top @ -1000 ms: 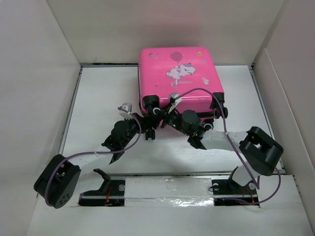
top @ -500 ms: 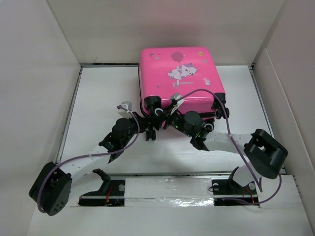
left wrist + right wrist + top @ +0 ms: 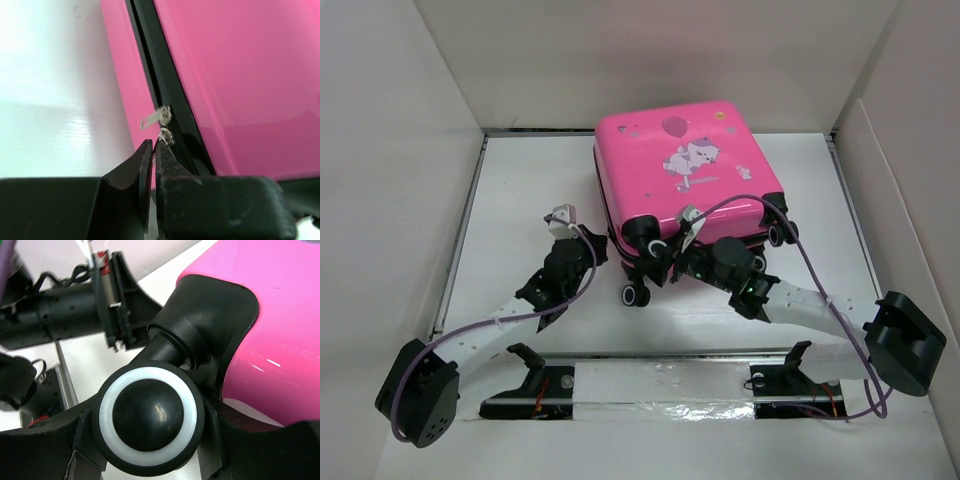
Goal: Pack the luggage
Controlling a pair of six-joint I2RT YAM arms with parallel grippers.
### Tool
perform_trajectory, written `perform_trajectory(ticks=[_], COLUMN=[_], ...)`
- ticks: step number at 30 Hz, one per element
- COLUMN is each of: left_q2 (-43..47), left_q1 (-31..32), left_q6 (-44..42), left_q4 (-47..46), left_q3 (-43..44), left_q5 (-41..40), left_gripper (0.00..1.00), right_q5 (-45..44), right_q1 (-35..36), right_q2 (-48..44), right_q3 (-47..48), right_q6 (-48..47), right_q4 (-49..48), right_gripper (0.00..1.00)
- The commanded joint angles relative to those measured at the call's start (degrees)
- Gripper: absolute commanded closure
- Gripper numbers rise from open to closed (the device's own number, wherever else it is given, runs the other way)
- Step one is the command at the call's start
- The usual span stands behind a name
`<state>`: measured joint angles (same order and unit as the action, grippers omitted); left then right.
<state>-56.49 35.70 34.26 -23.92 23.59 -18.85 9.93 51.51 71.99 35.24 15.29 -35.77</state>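
The pink luggage lies closed on the white table, its wheels towards me and its near end lifted. My left gripper is at its left near corner. In the left wrist view the jaws are shut on the lower silver zipper pull on the black zip line. A second pull sticks out just above. My right gripper is at the near edge, shut on a black-and-white caster wheel, one finger on each side. Another wheel hangs free below.
White walls stand close at the left, back and right. A taped rail with both arm bases runs along the near edge. Purple cables loop over both arms. The left arm's wrist is next to the held wheel.
The suitcase has swung and shifted towards me, its near end still lifted. Both arms drew back with it. The left jaws closed the last bit on the pull.
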Motion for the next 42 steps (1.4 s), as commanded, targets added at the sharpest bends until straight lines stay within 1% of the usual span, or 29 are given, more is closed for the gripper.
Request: perform_trajectory(ticks=[1, 5, 8, 9, 10, 11, 12, 13, 14, 15, 16, 17, 20, 21, 22, 23, 24, 25, 26, 27, 28, 29, 33, 34, 35, 36, 37, 40, 42], left_q2=[-2.1, -7.1, -9.0, -9.0, -8.7, -7.2, -6.0, -4.3, -0.2, 2.1, 4.9, 10.1, 19.7, 21.7, 23.4, 26.4, 27.6, 28.6, 29.8, 30.1, 30.2, 30.2, 30.4, 30.5, 30.7, 30.9, 31.3, 32.5, 33.7], left_q1=[-5.0, -6.3, -7.4, -7.4, -8.0, -8.0, -8.0, -8.0, -8.0, -8.0, -8.0, -8.0, -8.0, -8.0, -8.0, -8.0, -8.0, -8.0, -8.0, -8.0, -8.0, -8.0, -8.0, -8.0, -8.0, -8.0, -8.0, -8.0, -8.0], left_q6=[-5.0, -5.7, -3.9, -1.7, -0.7, 0.3, 1.0, 2.4, 3.3, 4.1, 4.8, 5.5, 6.3, 6.5, 6.7, 7.0, 7.0, 6.9, 6.7, 5.7, 5.1, 4.8, 2.8, 2.0, 1.6, 1.2, 0.6, -2.6, -4.9], left_q4=[-3.0, -6.6, -7.0, -6.3, -5.5, -3.8, -3.2, -2.6, -1.9, 0.0, 1.0, 2.5, 5.4, 8.0, 9.3, 11.7, 12.7, 13.6, 16.0, 17.3, 19.2, 22.7, 28.3, 28.8, 29.1, 29.7, 30.1, 30.9, 31.1], left_q3=[2.6, 5.1, 6.3, 6.7, 7.4, 7.6, 7.5, 7.0, 6.6, 6.4, 6.1, 5.8, 6.5, 7.1, 7.7, 9.1, 9.7, 10.5, 11.9, 12.8, 13.7, 15.5, 18.1, 18.6, 19.6, 20.1, 20.7, 23.5, 25.3], left_q5=[-13.0, -13.4, -13.6, -13.4, -13.1, -12.5, -11.9, -11.3, -10.9, -10.1, -9.4, -7.9, -5.4, -5.0, -4.6, -3.7, -3.1, -2.3, -0.6, 0.2, 1.0, 1.7, 3.9, 4.4, 5.3, 5.6, 5.7, 5.6, 5.1], left_gripper=[1.00, 1.00, 1.00, 1.00, 0.96, 0.69, 0.55, 0.45, 0.31, 0.28, 0.25, 0.23, 0.18, 0.16, 0.13, 0.09, 0.08, 0.07, 0.01, 0.01, 0.01, 0.01, 0.01, 0.01, 0.01, 0.01, 0.01, 0.01, 0.01], right_q5=[3.9, 5.2, 6.8, 7.2, 8.0, 8.2, 8.3, 8.3, 8.3, 8.3, 9.1, 9.8, 12.3, 12.3, 11.5, 10.8, 10.3, 9.4, 8.8, 8.2, 6.1, 5.2, -2.7, -8.8, -13.1, -17.3, -24.8, -35.2, -39.6], right_q1=[1.7, 3.1, 3.7, 4.2, 4.2, 5.0, 5.0, 5.7, 5.7, 6.2, 6.8, 6.8, 9.7, 10.6, 12.5, 13.3, 14.1, 14.6, 15.3, 15.3, 15.3, 15.3, 15.3, 15.3, 15.3, 15.3, 14.4, 8.8, 5.0], right_q2=[-5.2, -5.3, -3.6, -3.0, -1.4, -0.5, 0.3, 1.3, 3.4, 4.6, 6.0, 7.5, 13.2, 15.4, 16.3, 17.2, 17.9, 18.8, 18.8, 18.5, 17.1, 16.0, 6.5, 4.1, -1.5, -4.5, -7.4, -19.5, -27.5], right_q3=[0.5, 2.0, 3.6, 4.1, 4.8, 6.4, 7.2, 8.2, 9.2, 11.8, 13.1, 14.6, 20.9, 22.5, 25.8, 27.4, 29.1, 32.0, 33.1, 34.0, 34.5, 34.7, 30.7, 29.5, 28.1, 25.7, 24.5, 20.6, 18.3], right_q6=[-1.0, -3.0, -3.2, -3.2, -3.2, -3.3, -3.4, -3.8, -3.9, -3.9, -3.8, -3.6, -3.3, -3.4, -3.7, -4.6, -5.0, -5.4, -6.6, -7.4, -8.0, -9.6, -14.5, -14.8, -17.7, -18.7, -19.3, -20.6, -20.8], right_q4=[-3.4, 1.0, 1.5, 1.6, 1.8, 2.0, 2.0, 2.2, 2.5, 3.2, 3.2, 3.3, 3.5, 4.1, 4.8, 5.9, 8.5, 9.9, 11.6, 14.9, 16.5, 18.0, 22.6, 23.0, 23.6, 25.3, 26.3, 29.6, 30.4], right_gripper=[1.00, 1.00, 1.00, 1.00, 1.00, 1.00, 1.00, 1.00, 1.00, 1.00, 1.00, 1.00, 1.00, 1.00, 0.95, 0.85, 0.72, 0.50, 0.42, 0.03, 0.00, 0.00, 0.00, 0.00, 0.00, 0.00, 0.00, 0.00, 0.00])
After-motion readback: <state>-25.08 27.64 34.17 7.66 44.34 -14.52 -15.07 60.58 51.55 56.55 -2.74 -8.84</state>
